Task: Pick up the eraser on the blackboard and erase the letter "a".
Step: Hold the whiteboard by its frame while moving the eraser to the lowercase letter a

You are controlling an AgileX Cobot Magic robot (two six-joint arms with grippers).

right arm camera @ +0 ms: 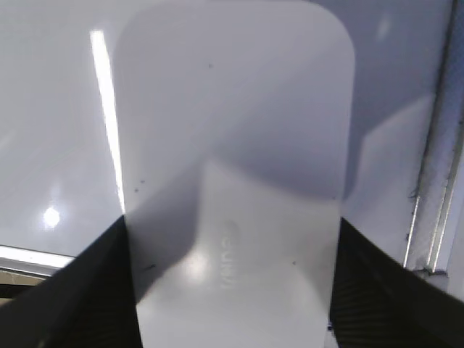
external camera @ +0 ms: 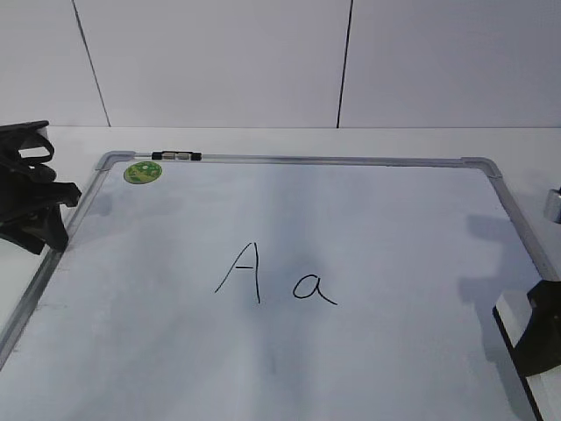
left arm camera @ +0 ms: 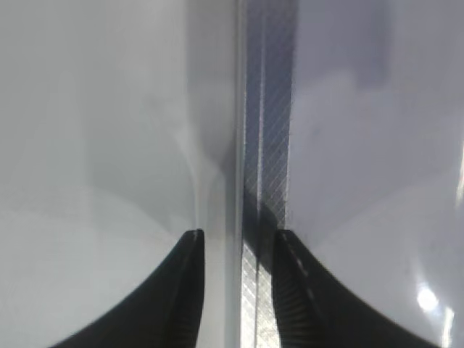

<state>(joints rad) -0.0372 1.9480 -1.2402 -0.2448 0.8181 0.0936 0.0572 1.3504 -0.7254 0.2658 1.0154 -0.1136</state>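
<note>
The blackboard is a white dry-erase board with a grey frame lying flat on the table. The letter "a" is drawn in black near its middle, to the right of a capital "A". The white eraser sits at the board's right edge. My right gripper has both jaws pressed against its long sides, and it also shows in the exterior view. My left gripper is open and empty over the board's left frame, at the left in the exterior view.
A round green sticker marks the board's far left corner. A small black-and-silver clip sits on the far frame. A white wall stands behind the table. The board's right frame runs beside the eraser.
</note>
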